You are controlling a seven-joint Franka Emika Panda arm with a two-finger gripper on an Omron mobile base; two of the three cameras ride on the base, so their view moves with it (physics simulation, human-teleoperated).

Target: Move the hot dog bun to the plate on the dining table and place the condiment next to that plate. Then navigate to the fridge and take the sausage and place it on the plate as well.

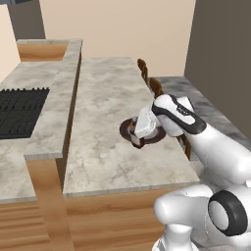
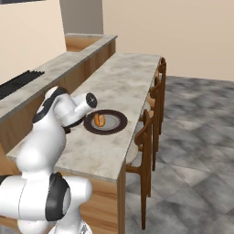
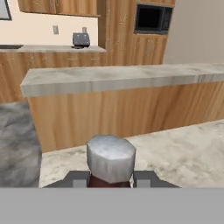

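My gripper is shut on the condiment, a dark red bottle whose grey cap stands between the two finger tips, low over the dining table. In the left base view the gripper hangs over the near edge of the dark round plate, and my hand covers most of that plate. From the right, the plate lies on the marble dining table with the golden hot dog bun on its left half. The arm hides the fingers there.
A raised marble ledge runs along the table's left side, with a black cooktop beyond it. Wooden chairs line the table's right edge. Ahead of the hand stand a wood-fronted counter, a toaster and a microwave.
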